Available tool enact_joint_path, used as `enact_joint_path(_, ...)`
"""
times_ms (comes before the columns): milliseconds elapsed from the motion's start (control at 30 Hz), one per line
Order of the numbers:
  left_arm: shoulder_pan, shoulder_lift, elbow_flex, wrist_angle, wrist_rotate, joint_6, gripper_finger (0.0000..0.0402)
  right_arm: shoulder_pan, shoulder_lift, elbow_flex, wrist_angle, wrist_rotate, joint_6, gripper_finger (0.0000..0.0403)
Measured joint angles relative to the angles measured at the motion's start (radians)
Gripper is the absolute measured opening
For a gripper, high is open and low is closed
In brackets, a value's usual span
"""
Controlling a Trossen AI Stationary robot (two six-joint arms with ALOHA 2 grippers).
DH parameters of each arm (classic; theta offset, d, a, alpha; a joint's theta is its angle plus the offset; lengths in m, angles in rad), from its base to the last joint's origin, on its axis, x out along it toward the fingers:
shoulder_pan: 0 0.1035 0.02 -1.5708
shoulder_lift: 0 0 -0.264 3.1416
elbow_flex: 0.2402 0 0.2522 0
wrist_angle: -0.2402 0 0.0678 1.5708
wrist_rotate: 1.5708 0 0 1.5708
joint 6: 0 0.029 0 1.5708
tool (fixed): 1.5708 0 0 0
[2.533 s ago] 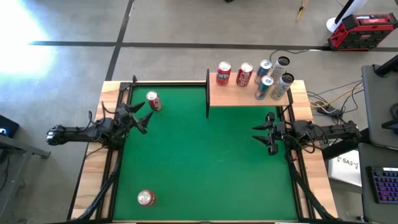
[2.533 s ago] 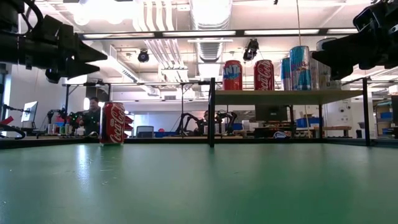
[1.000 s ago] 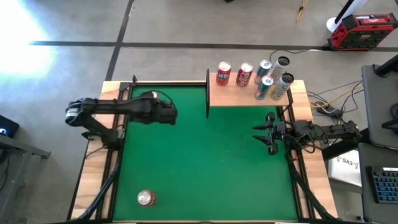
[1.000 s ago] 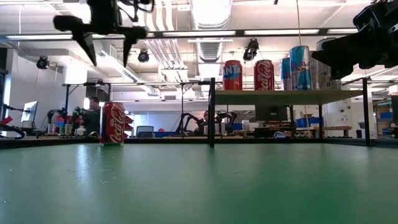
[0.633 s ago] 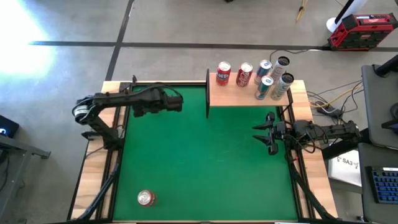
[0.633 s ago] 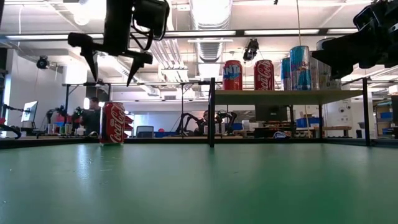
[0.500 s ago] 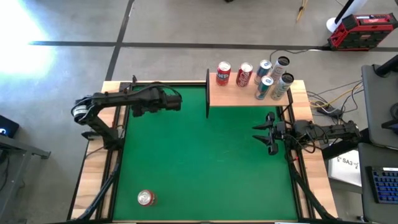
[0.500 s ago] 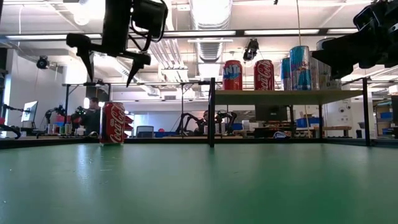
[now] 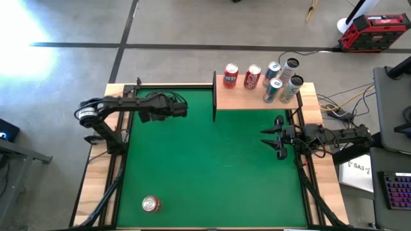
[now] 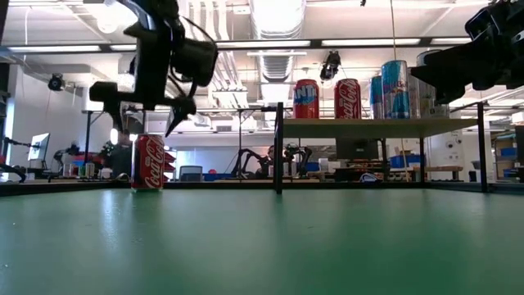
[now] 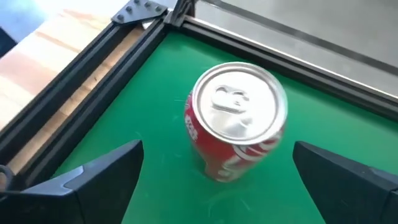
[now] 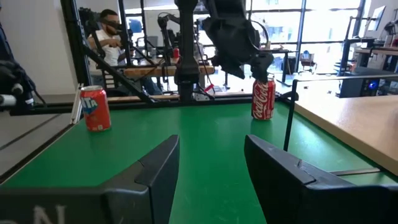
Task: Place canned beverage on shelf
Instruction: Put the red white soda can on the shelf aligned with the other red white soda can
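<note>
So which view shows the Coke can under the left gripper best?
The left wrist view: the can fills the middle, lid up, between open fingers. The low view shows its side beneath the left gripper. The high view hides it; the right wrist view shows it far off.

Both arms are dark, nearly black, built of slim tubular links joined by bulkier rounded joint housings. The left arm carries a pale ring-shaped band at the joint farthest from the shelf, and thin black cables loop loosely along its links down to the blocky wrist. The left gripper ends in two matte black, wedge-shaped fingers with flat inner faces. The right arm, just off the shelf's corner, shows the same dark finish with cabling bunched at its base, and the right gripper has pointed black fingers.
</note>
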Motion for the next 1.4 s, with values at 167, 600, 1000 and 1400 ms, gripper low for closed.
enact_joint_path(167, 0.064, 0.010, -0.077, 0.158, -0.002, 0.041, 0.0399, 0.000, 0.000, 0.000, 0.000, 0.000, 0.000, 0.0173)
enact_joint_path(600, 0.132, 0.021, -0.138, 0.320, -0.013, 0.376, 0.0361, 0.000, 0.000, 0.000, 0.000, 0.000, 0.000, 0.0173)
enact_joint_path(1000, 0.110, 0.021, -0.108, 0.354, 0.027, 0.480, 0.0286, 0.000, 0.000, 0.000, 0.000, 0.000, 0.000, 0.0173)
enact_joint_path(1400, -0.125, 0.063, 0.337, -0.039, 0.030, 0.332, 0.0286, 0.000, 0.000, 0.000, 0.000, 0.000, 0.000, 0.0173)
